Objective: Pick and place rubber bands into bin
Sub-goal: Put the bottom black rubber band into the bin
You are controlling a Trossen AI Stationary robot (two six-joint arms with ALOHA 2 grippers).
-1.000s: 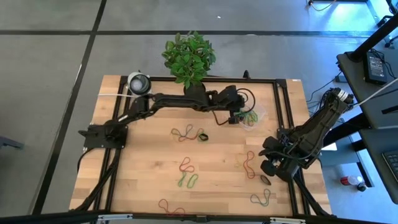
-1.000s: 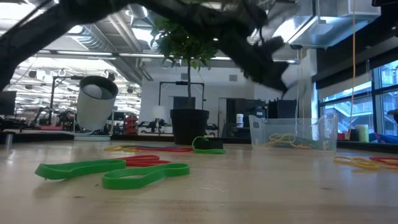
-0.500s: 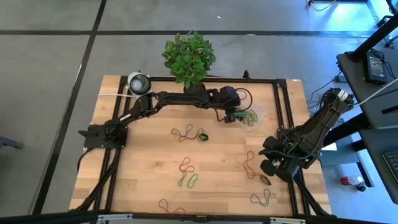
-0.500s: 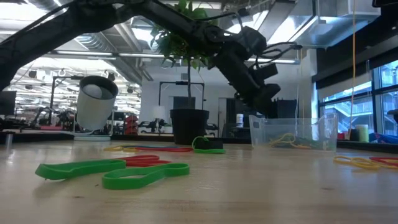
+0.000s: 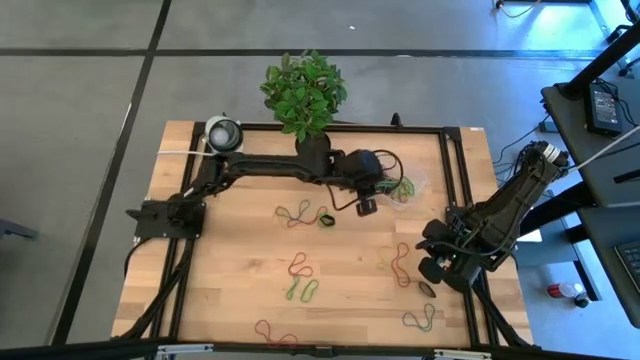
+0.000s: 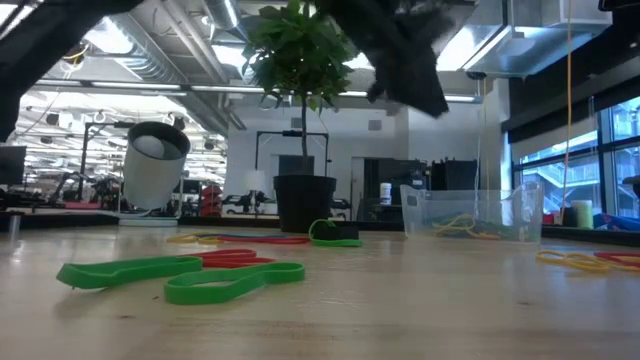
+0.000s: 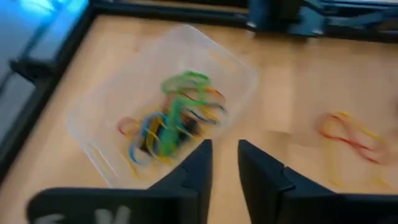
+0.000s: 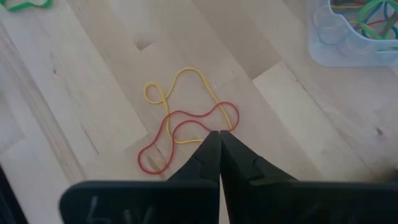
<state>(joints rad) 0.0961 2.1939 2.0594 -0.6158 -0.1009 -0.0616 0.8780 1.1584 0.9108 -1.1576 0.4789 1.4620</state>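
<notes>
The bin [image 5: 405, 188] is a clear shallow tub near the table's far right, with a heap of green, yellow, red and blue rubber bands [image 7: 171, 121] inside; it also shows in the low view [image 6: 470, 214]. My left gripper [image 7: 225, 152] hangs open and empty just left of and nearer than the bin [image 5: 367, 206]. Loose bands lie flat on the wood: red and green ones mid-table [image 5: 303, 214], a red-green pair [image 5: 302, 280], and a red and yellow pair [image 8: 186, 124]. My right gripper [image 8: 219, 135] is shut, parked at the right edge [image 5: 432, 268] above that pair.
A black plant pot [image 5: 305, 95] stands at the far edge and a round white-and-grey object [image 5: 222, 133] at the far left. More bands lie near the front edge [image 5: 275, 335] and front right [image 5: 420, 320]. A black frame [image 5: 455, 170] runs around the table.
My left gripper dipped close to the bin, then rose and drew back from it toward the table's left and near side. The bin and the loose bands have stayed in place.
</notes>
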